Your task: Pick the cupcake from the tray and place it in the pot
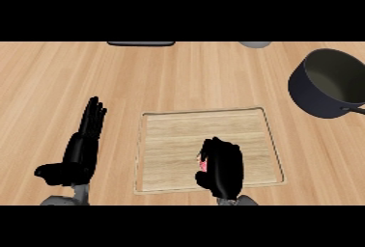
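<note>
The cupcake (203,165) sat by the near edge of the tray (206,128), only a pink sliver showing, with your right hand (224,166) curled round it. You were at the grasp. Next you needed to lift it and carry it to the pot (324,91) at the far right edge of the desk (71,72). Your left hand (82,149) rested open at the near left.

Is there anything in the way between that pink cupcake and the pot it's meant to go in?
Nothing visible. The right hand is curled round the cupcake near the front of the tray; the pot stands off the tray, far right. Between them show only tray and counter, though the pot's own wall must be cleared.
</note>
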